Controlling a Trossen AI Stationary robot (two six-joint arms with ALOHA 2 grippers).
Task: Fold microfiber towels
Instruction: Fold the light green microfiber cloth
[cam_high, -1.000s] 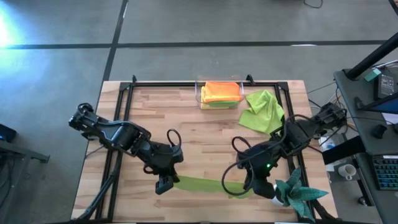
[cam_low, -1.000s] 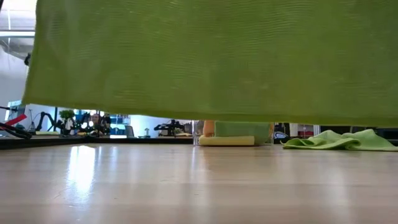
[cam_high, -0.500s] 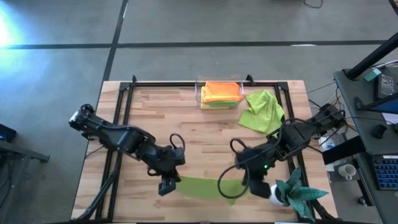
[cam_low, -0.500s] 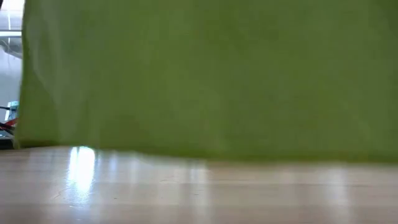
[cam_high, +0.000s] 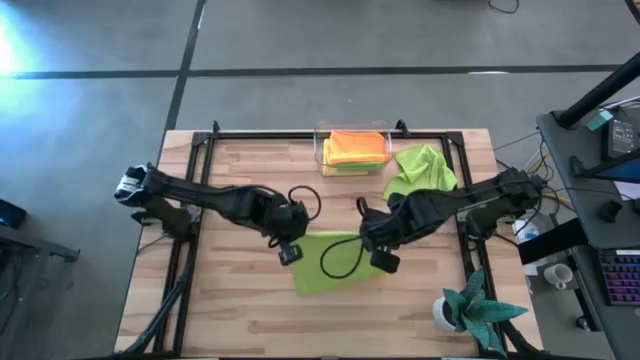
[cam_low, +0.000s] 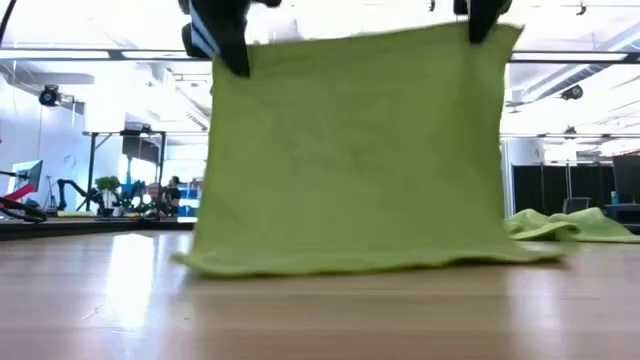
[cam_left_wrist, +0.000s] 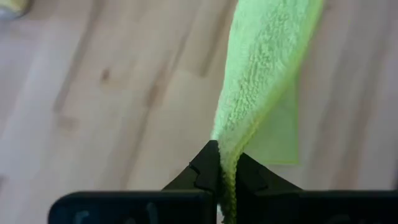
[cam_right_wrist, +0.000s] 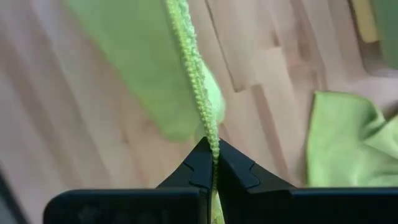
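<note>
A lime green towel (cam_high: 335, 262) hangs between my two grippers over the table's middle; in the low view (cam_low: 355, 150) it hangs as a flat sheet with its lower edge (cam_low: 360, 262) lying on the wood. My left gripper (cam_high: 290, 252) is shut on its upper left corner and my right gripper (cam_high: 383, 260) is shut on its upper right corner. A second lime towel (cam_high: 420, 177) lies crumpled at the far right. An orange towel (cam_high: 356, 146) lies on a yellow one in the clear bin (cam_high: 352, 152). My left gripper pinches the towel's upper corner (cam_left_wrist: 227, 167) between its two fingers, from above, pointing down. The towel hangs below the fingers, its lower edge on the table. My right gripper pinches the other upper corner by its hemmed edge (cam_right_wrist: 210, 140) between its two fingers, from above. The top edge (cam_low: 360, 38) runs almost straight between the two grippers.
The clear bin stands at the far edge, middle. A teal spiky plant (cam_high: 480, 308) in a white pot stands at the near right corner. A black frame (cam_high: 200, 180) borders the table. Bare wood lies at the near left.
Both grippers have moved from the near edge toward the table's far edge and down, carrying the towel with them. The towel, which filled the low view close to the camera, now hangs farther off, its lower edge dragged along the wood.
</note>
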